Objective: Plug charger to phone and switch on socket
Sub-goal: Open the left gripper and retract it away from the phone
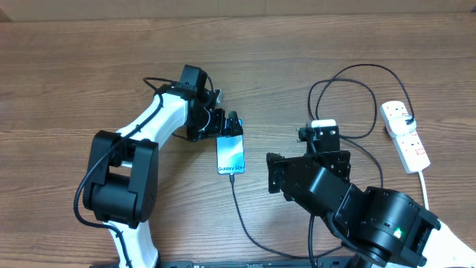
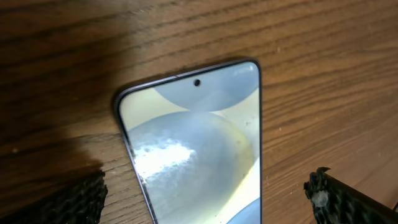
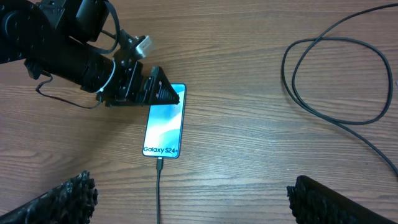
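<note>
thin black charger cable (image 1: 242, 216) appears seated in slim blue-screened phone (image 1: 230, 152), mid-surface. white plastic power strip (image 1: 405, 134), right edge: switching judged outstanding. left gripper (image 2: 205, 186), right gripper (image 3: 189, 193) gape, empty.

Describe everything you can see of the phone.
The phone is a slim rectangle with a dark frame, its light-blue screen lit and reading Galaxy S24+, a punch-hole camera at the top edge. It lies flat, screen up, on the wooden table. The black cable meets its bottom edge. The open left gripper hangs over its top end.
</note>
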